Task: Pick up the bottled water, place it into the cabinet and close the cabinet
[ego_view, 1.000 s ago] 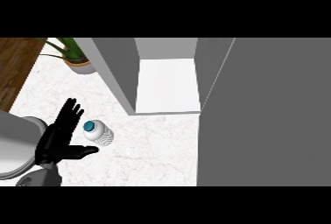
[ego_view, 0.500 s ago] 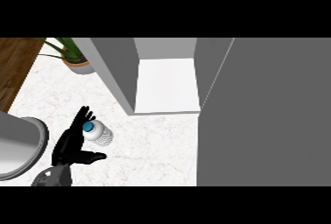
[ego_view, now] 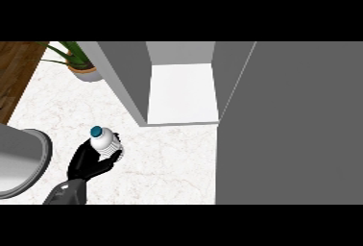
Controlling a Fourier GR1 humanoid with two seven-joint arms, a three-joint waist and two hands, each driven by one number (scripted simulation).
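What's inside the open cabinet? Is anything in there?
The cabinet shows only a bare white floor and a grey back wall. Its grey door covers whatever lies to the right. The bottled water is outside on the counter, held in the left hand.

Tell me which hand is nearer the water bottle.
Left. The left hand is curled round the water bottle, touching it from below and to the left on the counter. The right hand does not show in the head view.
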